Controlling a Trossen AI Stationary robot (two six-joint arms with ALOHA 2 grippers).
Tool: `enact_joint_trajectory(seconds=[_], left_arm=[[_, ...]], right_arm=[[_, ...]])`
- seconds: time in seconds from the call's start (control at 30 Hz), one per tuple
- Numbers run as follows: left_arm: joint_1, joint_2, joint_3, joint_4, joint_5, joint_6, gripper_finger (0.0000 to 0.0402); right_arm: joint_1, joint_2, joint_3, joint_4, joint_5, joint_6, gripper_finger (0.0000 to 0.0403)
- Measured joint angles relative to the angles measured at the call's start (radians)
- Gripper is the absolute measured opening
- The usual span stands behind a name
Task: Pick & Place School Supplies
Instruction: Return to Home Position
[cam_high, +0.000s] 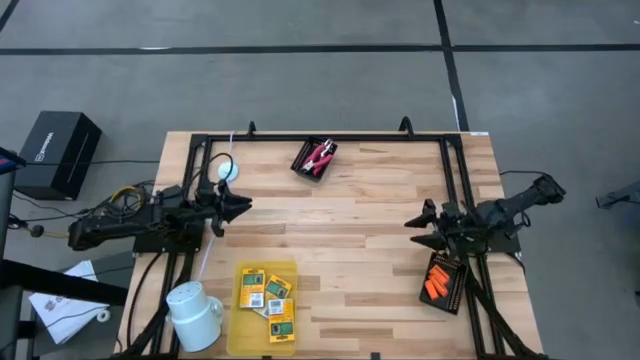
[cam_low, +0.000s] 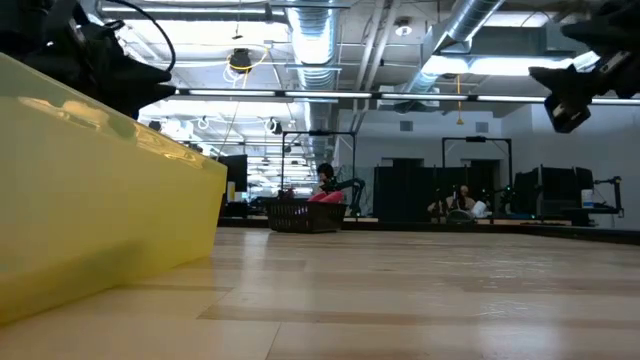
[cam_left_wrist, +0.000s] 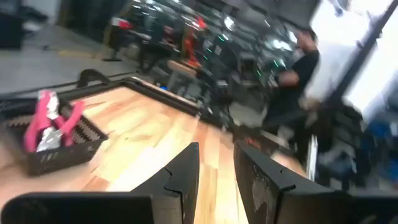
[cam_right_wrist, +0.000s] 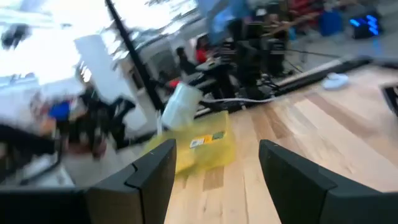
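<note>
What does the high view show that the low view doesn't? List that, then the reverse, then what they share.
High view only: the orange pieces in a black bin, the yellow-and-green packets, the white mug, and that the left pincer and right pincer are both open. Low view only: the room behind, with ceiling ducts and a person. Both: the yellow tray, the black basket holding the pink-handled tool, the wooden table, and parts of the arms.

The worktop (cam_high: 350, 200) is smooth, satin-sheened pale wood planks, the yellow tray (cam_high: 245, 337) at lower left translucent glossy plastic, the white mug (cam_high: 195, 315) smooth, and the upper-centre bin (cam_high: 300, 166) matt black mesh around pink plastic-handled pliers (cam_high: 320, 155).
</note>
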Motion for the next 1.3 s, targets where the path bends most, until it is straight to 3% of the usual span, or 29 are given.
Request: enact_joint_trajectory(seconds=[0.1, 0.17, 0.37, 0.53, 0.67, 0.87, 1.07, 1.3], left_arm=[[0.0, 0.026, 0.0, 0.0, 0.09, 0.085, 0.0095], [0.0, 0.044, 0.0, 0.001, 0.124, 0.089, 0.0095], [0.0, 0.091, 0.0, 0.003, 0.125, 0.063, 0.0095], [0.0, 0.115, 0.0, 0.005, 0.125, 0.058, 0.0095], [0.0, 0.125, 0.0, 0.007, 0.124, 0.056, 0.0095], [0.0, 0.125, 0.0, 0.009, 0.124, 0.062, 0.0095], [0.0, 0.125, 0.0, 0.013, 0.124, 0.062, 0.0095], [0.0, 0.125, 0.0, 0.018, 0.116, 0.058, 0.0095]], right_arm=[[-0.04, 0.03, 0.002, -0.022, -0.116, -0.118, 0.0221], [-0.073, 0.064, 0.009, -0.052, -0.177, -0.115, 0.0221], [-0.159, 0.185, 0.011, -0.08, -0.362, -0.134, 0.0221], [-0.178, 0.246, 0.011, -0.077, -0.388, -0.254, 0.0221], [-0.185, 0.311, 0.011, -0.083, -0.348, -0.414, 0.0221], [-0.202, 0.402, 0.011, -0.085, -0.347, -0.338, 0.0221], [-0.205, 0.346, 0.011, -0.014, -0.441, -0.299, 0.0221], [-0.24, 0.148, 0.011, 0.01, -0.447, -0.286, 0.0221]])
